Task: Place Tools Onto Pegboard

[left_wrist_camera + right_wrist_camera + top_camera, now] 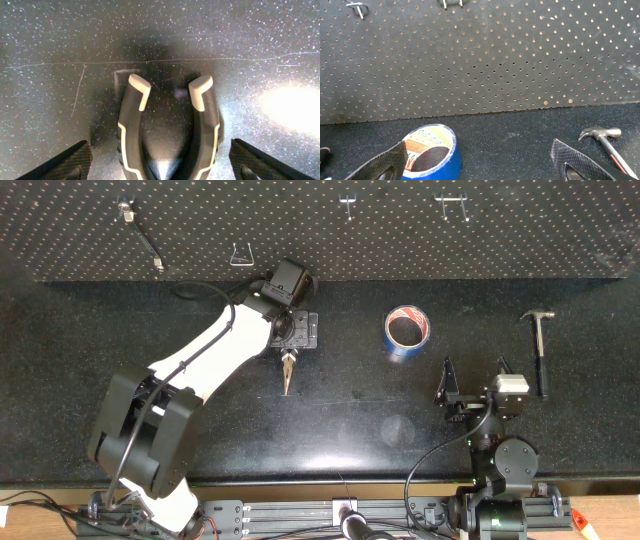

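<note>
The grey-handled, white-striped steel pliers (pixel 132 125) lie on the black speckled worktop (pixel 45 40), between the wide-spread fingers of the left hand (pixel 160 160). They are probably stiff and fairly heavy, best gripped across both rubbery handles (the bare nose might slip). The right hand (pixel 473 376) is wide, holding nothing. No legible writing.

The table (pixel 90 340) is a black worktop speckled with fine pale flecks and marked by a few thin pale scratches. Three things lie on it. A pair of pliers (pixel 288 372) lies left of the middle, its pointed nose toward the near edge. A blue roll of tape (pixel 397 350) rests flat to its right, well apart. A hammer (pixel 541 355) lies farther right, its head toward the far edge.
</note>
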Tool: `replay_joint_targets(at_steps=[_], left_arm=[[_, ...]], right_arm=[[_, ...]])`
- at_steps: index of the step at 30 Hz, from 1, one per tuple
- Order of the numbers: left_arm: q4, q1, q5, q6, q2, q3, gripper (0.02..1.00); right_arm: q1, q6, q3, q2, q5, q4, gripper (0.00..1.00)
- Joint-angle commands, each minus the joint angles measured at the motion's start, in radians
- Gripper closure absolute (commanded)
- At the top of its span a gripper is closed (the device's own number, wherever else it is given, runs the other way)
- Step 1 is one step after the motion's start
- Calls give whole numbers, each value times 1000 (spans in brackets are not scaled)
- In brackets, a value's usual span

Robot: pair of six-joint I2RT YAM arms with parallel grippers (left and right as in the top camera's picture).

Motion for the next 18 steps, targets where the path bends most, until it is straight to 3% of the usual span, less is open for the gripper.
replay_joint_targets(at_steps=[1, 6, 18], left_arm=[[3, 2, -18, 3, 17, 23, 132], [-2, 2, -17, 6, 28, 23, 178], [0, 2, -15, 6, 32, 23, 435]], right_arm=[[7, 11, -3, -5, 9, -5, 69], [7, 11, -3, -5, 9, -5, 69], [7, 11, -3, -5, 9, -5, 69]])
